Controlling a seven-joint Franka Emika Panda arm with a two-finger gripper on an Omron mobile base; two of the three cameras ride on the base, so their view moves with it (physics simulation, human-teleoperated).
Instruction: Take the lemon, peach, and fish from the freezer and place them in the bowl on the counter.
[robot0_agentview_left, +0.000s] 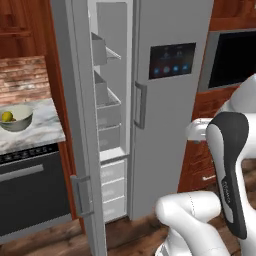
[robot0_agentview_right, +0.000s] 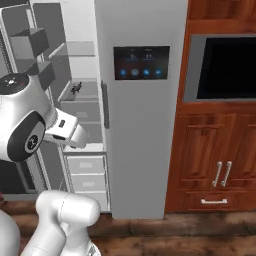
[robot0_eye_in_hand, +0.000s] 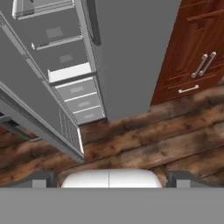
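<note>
The freezer (robot0_agentview_left: 112, 107) stands with its door (robot0_agentview_left: 82, 150) swung wide open, showing white shelves and grey drawers (robot0_agentview_right: 85, 172). A small dark shape, by its look the fish (robot0_agentview_right: 76, 89), lies on a shelf inside. On the marble counter (robot0_agentview_left: 42, 127) to the left sits the pale bowl (robot0_agentview_left: 22, 120) with the yellow lemon (robot0_agentview_left: 7, 116) in it. The peach is partly in view, in the bowl beside the lemon. My gripper (robot0_eye_in_hand: 111, 178) is open and holds nothing. It points down at the wooden floor in front of the freezer's lower drawers (robot0_eye_in_hand: 81, 103), with its fingertips (robot0_eye_in_hand: 41, 178) far apart.
The open freezer door (robot0_eye_in_hand: 39, 109) juts out on the left of the hand view. A black oven front (robot0_agentview_left: 30, 185) sits under the counter. Dark wood cabinets (robot0_agentview_right: 215, 155) and a black built-in appliance (robot0_agentview_right: 225, 65) stand to the freezer's right.
</note>
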